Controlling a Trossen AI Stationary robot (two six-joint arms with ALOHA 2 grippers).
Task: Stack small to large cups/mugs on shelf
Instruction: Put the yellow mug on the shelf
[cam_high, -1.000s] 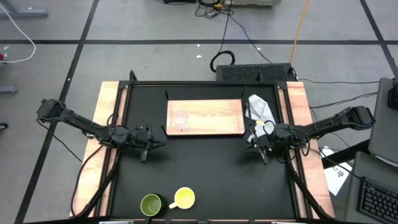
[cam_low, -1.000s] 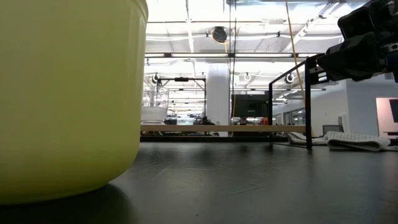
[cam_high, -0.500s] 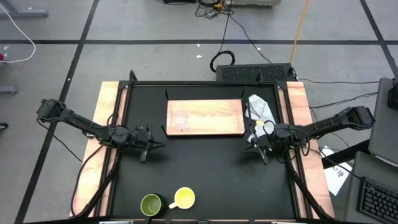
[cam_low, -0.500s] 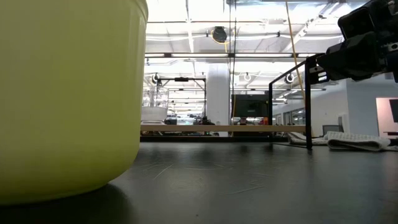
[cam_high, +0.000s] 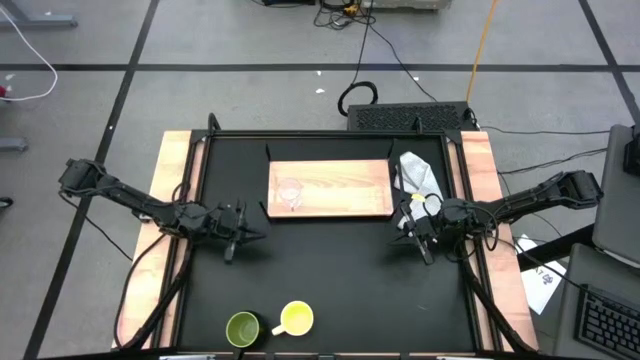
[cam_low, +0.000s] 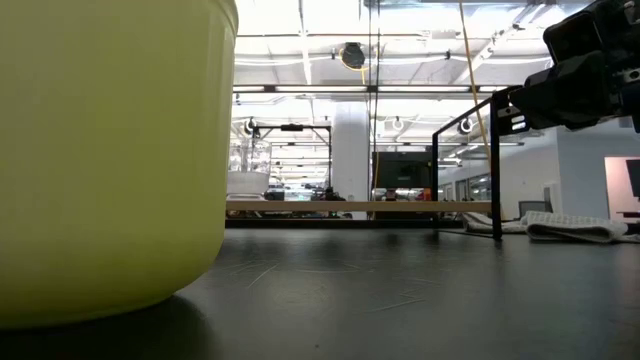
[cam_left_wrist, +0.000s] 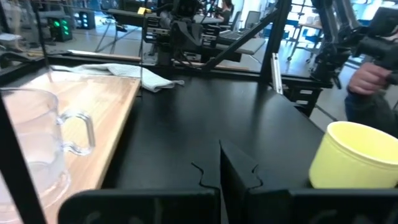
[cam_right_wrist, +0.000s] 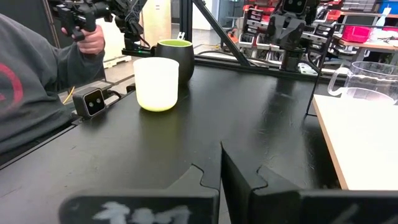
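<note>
Nearest the table's front edge stand the yellow mug (cam_high: 297, 318) and olive-green mug (cam_high: 242, 329), unstacked. Mid-table, left gripper (cam_high: 243, 232) and right gripper (cam_high: 414, 236) rest pressed together, empty. Beyond, the glass cup (cam_high: 290, 192) occupies the shelf (cam_high: 345, 188) alone.

1 glass cup (cam_high: 290, 192), 2 mugs (cam_high: 296, 319), 1 shelf (cam_high: 345, 178), 1 cloth (cam_high: 420, 173)

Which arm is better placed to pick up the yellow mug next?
Probably the left. The yellow mug stands at the near edge beside the green mug, slightly closer to the left gripper than to the right gripper. Both look shut and empty.
</note>
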